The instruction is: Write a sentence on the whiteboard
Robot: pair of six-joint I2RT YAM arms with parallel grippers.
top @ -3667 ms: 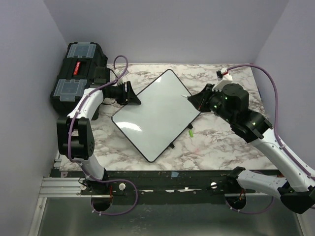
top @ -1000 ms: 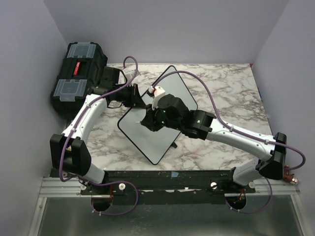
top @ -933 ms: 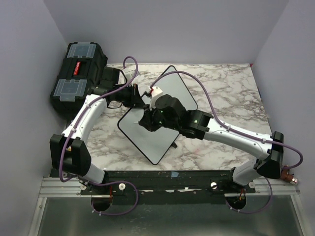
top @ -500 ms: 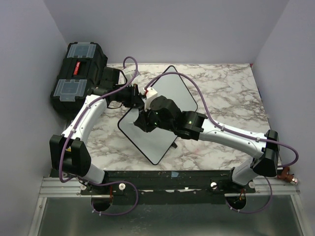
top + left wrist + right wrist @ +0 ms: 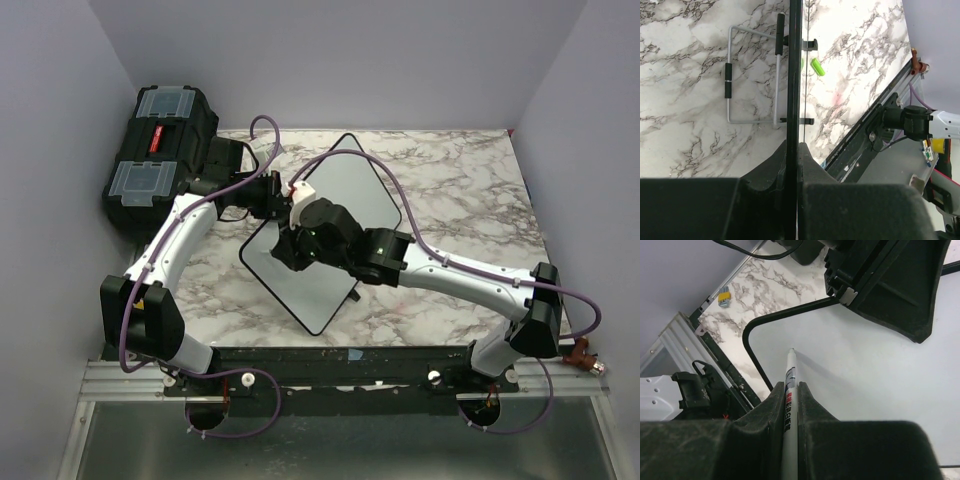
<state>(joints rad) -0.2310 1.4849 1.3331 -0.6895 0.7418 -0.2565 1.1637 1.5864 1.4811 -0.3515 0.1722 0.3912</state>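
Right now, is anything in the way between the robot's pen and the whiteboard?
No, nothing visible. The right gripper holds the marker, which points at the bare white face of the whiteboard. The left gripper clamps the board's edge, off to one side.

You have a black toolbox (image 5: 160, 150) with clear lid compartments at the marble counter's (image 5: 450, 190) far left, and a small green cap (image 5: 817, 66) lying on it.

Left arm (image 5: 180, 235), right arm (image 5: 460, 272) angled inward, jaws clamped.
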